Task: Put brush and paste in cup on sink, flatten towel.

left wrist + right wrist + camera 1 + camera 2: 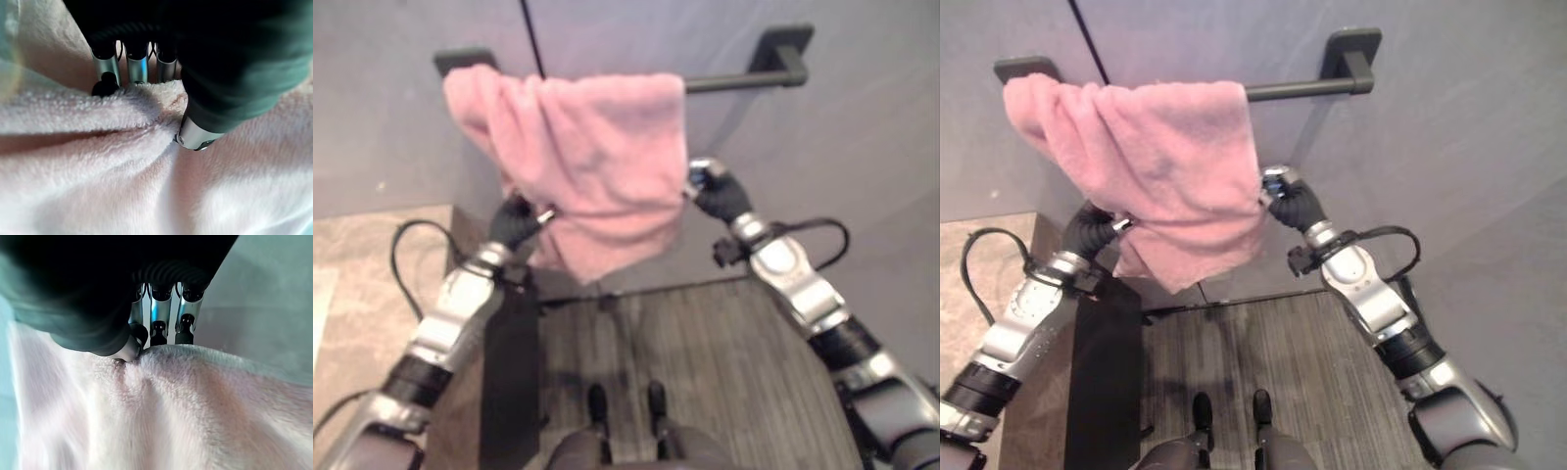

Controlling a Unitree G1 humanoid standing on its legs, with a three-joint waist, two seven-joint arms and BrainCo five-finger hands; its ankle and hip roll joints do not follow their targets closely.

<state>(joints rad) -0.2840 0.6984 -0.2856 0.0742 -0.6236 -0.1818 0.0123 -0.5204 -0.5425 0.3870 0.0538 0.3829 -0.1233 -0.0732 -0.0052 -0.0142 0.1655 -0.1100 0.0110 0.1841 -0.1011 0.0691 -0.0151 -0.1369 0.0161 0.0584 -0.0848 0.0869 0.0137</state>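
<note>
Pinching the pink towel (1156,166) on the dark rail (1298,90), left hand (516,221) and right hand (717,192) each grip an edge.

Towel (1151,166) hangs over rail (1298,90) on wall (1449,147), bunched toward rail's left end; right part of rail bare. Left hand (1097,230) at towel's lower left edge, right hand (1283,201) at its right edge, both pinching cloth. Floor (1312,372) below, in front of wall. Cabinet (1107,362) stands under left arm.
</note>
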